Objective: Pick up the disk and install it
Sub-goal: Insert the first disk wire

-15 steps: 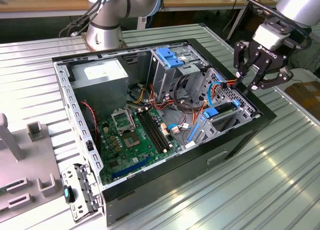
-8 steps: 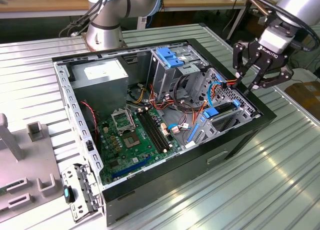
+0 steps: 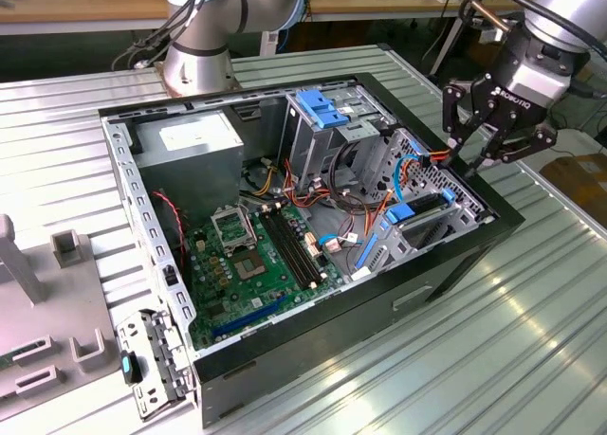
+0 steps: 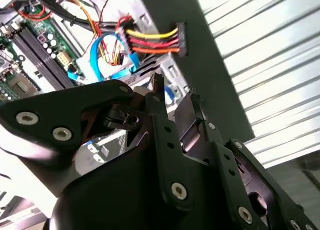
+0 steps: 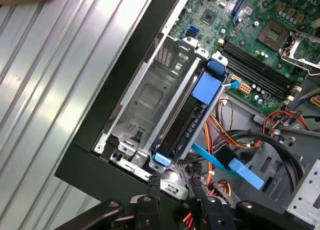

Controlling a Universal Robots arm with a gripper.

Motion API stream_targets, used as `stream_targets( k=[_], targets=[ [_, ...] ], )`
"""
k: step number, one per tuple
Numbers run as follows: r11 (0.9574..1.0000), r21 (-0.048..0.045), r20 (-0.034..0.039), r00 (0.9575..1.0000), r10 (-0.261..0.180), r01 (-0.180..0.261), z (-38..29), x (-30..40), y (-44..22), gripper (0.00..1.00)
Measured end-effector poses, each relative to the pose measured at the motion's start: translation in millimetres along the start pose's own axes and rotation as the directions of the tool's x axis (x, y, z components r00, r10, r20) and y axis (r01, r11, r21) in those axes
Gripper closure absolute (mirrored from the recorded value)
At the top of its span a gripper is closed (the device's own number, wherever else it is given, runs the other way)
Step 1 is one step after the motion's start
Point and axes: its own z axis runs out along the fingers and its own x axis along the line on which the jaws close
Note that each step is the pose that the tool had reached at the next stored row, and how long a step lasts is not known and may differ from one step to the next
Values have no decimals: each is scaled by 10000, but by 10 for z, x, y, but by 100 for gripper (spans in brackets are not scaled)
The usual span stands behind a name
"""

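**A:** Exterior view: place of the disk, state of the claw?

**B:** Disk (image 3: 410, 210) on edge inside the drive cage (image 3: 446, 184), at the edge of the computer case (image 3: 332, 326) toward the exterior view's right. Gripper (image 3: 471, 165) just above that edge, drawn fairly narrow, clasping nothing discernible.

**A:** Second wrist view: hazards?

**B:** Fingertips (image 4: 161, 107) parted by a slim, empty gap. Close beyond them, a power plug (image 4: 172, 39) with yellow, red and orange wires, and a blue data cable (image 4: 95, 59). Probable fault: a fingertip hooking a wire and dragging the plug askew, for want of clearance.

**A:** First wrist view?

**B:** Disk (image 5: 187, 122) upright between the metal walls of the cage (image 5: 145, 99), blue tab toward the motherboard (image 5: 260, 44). Gripper (image 5: 173, 184) at the opposite end, near the case's outer wall, straddling the cage corner. Cannot tell whether seated fully. Judged risks:
- Rails binding under an off-axis push.
- Fingertips striking the cage lip.
- Loose wires (image 5: 230, 137) beside the cage getting pinched against it.
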Motion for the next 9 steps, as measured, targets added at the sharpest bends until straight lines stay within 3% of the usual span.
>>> stream_targets(
  k=[5, 9],
  targets=[
    [9999, -2, 3, 9999, -152, 152, 8, -15, -163, 64],
    [9978, -11, 12, 9978, -662, 662, 10, -20, -193, 64]
  ],
)
